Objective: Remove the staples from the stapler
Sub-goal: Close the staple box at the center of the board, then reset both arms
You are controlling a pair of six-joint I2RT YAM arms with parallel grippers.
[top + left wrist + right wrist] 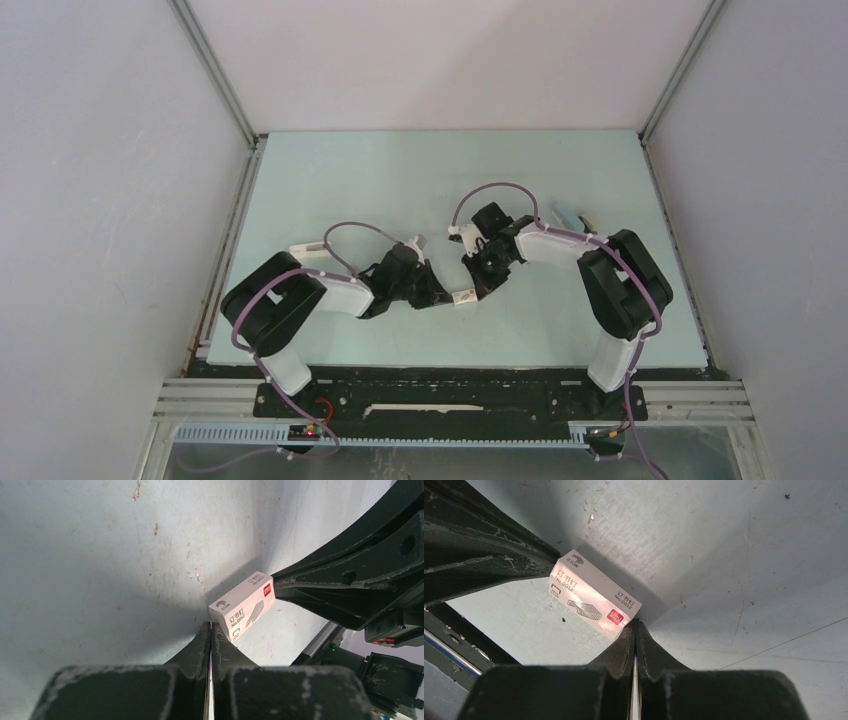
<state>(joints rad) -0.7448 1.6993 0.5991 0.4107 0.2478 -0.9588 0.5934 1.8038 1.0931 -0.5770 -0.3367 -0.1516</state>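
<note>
Jaws pressed together on both arms: the left end effector [210, 626] and the right end effector [634, 622] each touch an opposite end of a small white printed cardboard box [242, 605] lying on the pale blue-green counter [400, 180]. Neither grips anything. Staples cannot be made out; a slim pale-blue object [568, 213] lies beyond the right arm
</note>
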